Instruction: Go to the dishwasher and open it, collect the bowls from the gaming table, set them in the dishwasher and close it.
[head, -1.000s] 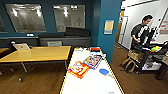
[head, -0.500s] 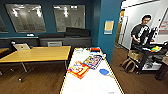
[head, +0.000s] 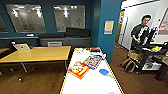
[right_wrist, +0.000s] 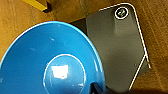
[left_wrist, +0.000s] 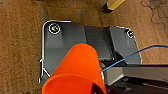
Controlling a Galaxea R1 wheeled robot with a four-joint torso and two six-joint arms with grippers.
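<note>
The gaming table [head: 95, 83], white-topped with a yellow rim, runs away from me in the head view. One blue paddle [head: 103, 72] lies near its right edge. A blue bowl [right_wrist: 50, 62] hangs large over the floor in the right wrist view, with my right gripper [right_wrist: 96, 88] shut on its rim. My left gripper [left_wrist: 96, 88] is shut on an orange cup [left_wrist: 77, 67], held above the robot's dark base plate. The dishwasher is out of view.
Board-game boxes [head: 78, 69] [head: 93, 61] lie on the gaming table. A wooden table [head: 37, 53] with a laptop [head: 21, 46] stands left. A teal pillar [head: 107, 30] rises behind. A person [head: 140, 32] stands at a dark cart at right. A yellow table leg [left_wrist: 113, 4] is near.
The head picture has shifted only slightly, from the camera's own motion. The person at right has changed stance a little. The things on the gaming table keep their places.
</note>
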